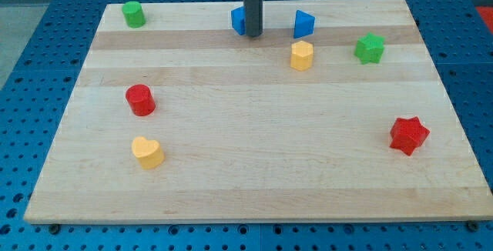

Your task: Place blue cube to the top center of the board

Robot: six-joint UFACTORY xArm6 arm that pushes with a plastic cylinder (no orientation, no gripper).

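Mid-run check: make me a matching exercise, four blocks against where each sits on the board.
Blocks:
1. blue cube
2. red star
3. green cylinder
4. yellow heart

Places:
A. view's top left corner
B. view's lower left
C. top centre, touching the left of my tip
D. view's right, lower half

Pairs: 1-C, 2-D, 3-A, 4-B

Pale striped wood board (254, 174) on a blue perforated table (38, 20). Blocks: two blue (238, 20) (303, 24), two green (133, 14) (370, 48), two yellow (301, 55) (146, 152), two red (140, 100) (408, 135). Dark grey rod (253, 5).
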